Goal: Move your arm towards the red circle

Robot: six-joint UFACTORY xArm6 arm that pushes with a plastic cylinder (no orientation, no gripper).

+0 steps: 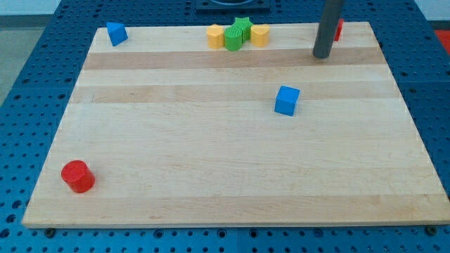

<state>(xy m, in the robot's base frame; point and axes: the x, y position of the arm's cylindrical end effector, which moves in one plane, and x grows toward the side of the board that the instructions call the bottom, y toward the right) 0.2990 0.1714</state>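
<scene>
**Long diagonal run to the red circle**

Camera view, the only one. My tip (323,55) rests on the wooden board (232,176) near its top edge, toward the view's right. It is a bare rod: no jaws to open or shut, nothing held, and it touches no block. Just behind the rod, to the view's right, a red block (339,29) peeks out, mostly hidden; shape cannot be told.

The red circle (77,176) sits far off from the tip, down at the view's bottom-left corner of the board, well apart from everything else.

Other pieces, placed from the tip:
- blue cube (286,100), below and slightly left, near.
- cluster to the left along the top edge: yellow block (260,34), two green blocks (238,34), a second yellow block (215,36), touching one another.
- blue block (116,33), far left, top corner.

Judgement: the straight line to the circle runs down-left and passes close above the blue cube. Best to keep that cube off the line and slow before contact, so the circle is approached, not knocked off the near edge.
</scene>
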